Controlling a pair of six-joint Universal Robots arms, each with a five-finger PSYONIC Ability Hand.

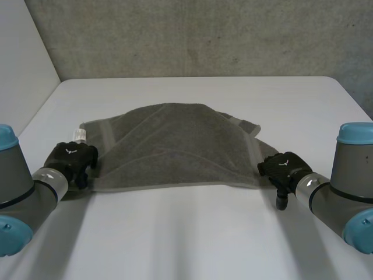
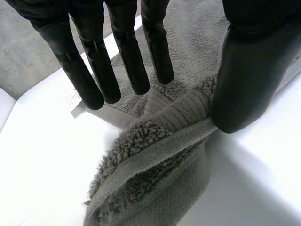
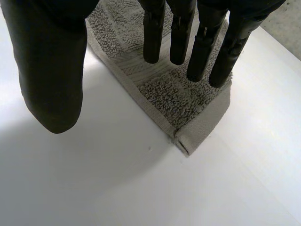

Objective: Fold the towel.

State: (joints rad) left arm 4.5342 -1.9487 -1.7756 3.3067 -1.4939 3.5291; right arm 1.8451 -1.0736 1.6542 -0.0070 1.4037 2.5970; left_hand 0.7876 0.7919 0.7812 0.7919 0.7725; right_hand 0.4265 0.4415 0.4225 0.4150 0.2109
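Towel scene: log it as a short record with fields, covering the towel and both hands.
towel: grey, rumpled, partly doubled over, lying on the white table
left hand: open, at the towel's near left corner, thumb against the bunched edge
right hand: open, fingers over the near right corner, thumb over bare table
task state: fold unfinished, edges not aligned

Illegible print on towel [image 2: 155, 141] label [image 2: 72, 100]

grey towel [image 1: 175, 151], white table [image 1: 192, 233], black left hand [image 1: 70, 157] and right hand [image 1: 282, 166].
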